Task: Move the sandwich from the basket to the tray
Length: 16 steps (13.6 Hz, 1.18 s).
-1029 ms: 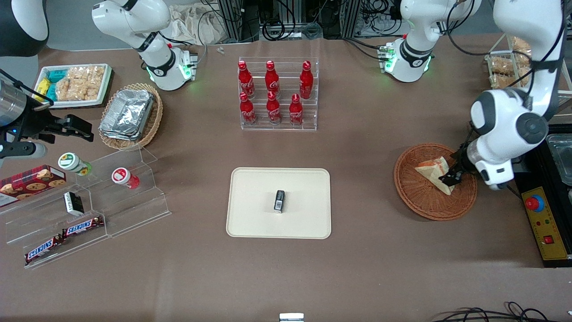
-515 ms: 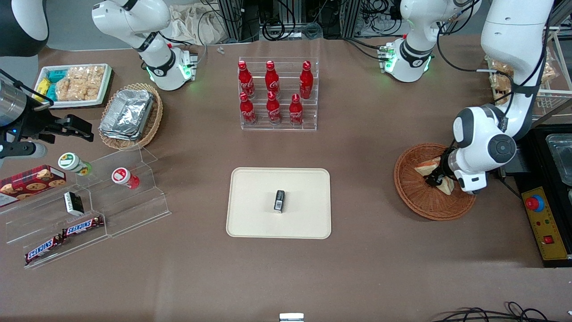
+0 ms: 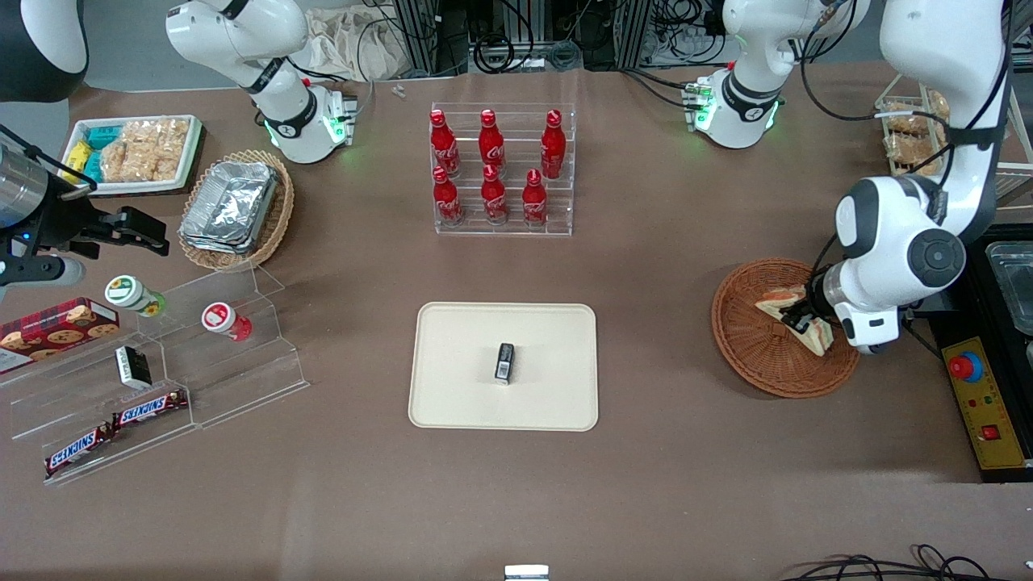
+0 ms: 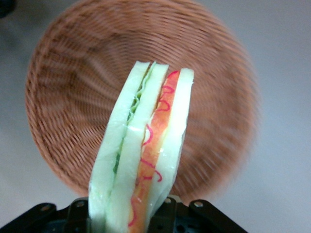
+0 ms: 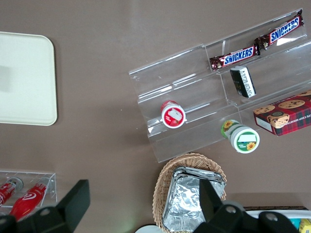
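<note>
Sandwich (image 4: 146,155) is pinched edge-on between the fingers (image 4: 167,206) of the left gripper (image 3: 795,321), with the crusts and the red-orange and green filling facing the wrist camera. It's over the reddish-brown round basket (image 3: 746,355), in the part of it toward the working arm's end of the table (from the wrist view it looks lifted clear of the weave, though from the front I can't tell whether a corner touches). Fingers are clamped on the bread's two flat faces, one pad per side.

The cream tray (image 3: 452,403) sits mid-table (image 3: 686,500), well apart from the basket, toward the parked arm's end. A small dark box (image 3: 504,361) stands on it near its middle.

Farther from the front camera than the tray: a clear rack of red cola bottles (image 3: 492,173). Toward the parked arm's end: a tan oval basket with foil containers (image 3: 234,206), a white tray of snack packets (image 3: 133,153), and a clear stepped stand (image 3: 242,363) holding two Snickers bars (image 3: 113,428) and two small cups.
</note>
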Motion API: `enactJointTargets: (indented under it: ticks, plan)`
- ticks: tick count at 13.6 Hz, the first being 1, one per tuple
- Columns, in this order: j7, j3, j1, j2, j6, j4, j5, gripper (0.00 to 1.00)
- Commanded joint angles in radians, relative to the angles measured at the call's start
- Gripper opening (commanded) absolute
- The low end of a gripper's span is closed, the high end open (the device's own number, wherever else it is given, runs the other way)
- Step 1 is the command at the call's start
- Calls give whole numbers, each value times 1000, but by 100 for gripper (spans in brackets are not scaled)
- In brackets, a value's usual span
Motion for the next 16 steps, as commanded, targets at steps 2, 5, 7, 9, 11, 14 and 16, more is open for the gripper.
enactJointTargets:
  ticks: [2,5,7,9,11,14,16]
  plan:
    - [42,-226,-24,97,-61,184,11,0]
    - [180,-327,-74,206,55,281,21,0]
    - [185,-328,-168,290,107,339,69,0]
    - [170,-328,-214,390,175,373,167,0]
    - [168,-326,-237,461,254,384,211,0]
    - [164,-323,-236,522,302,388,229,22]
    - [162,-320,-236,542,321,399,231,100]
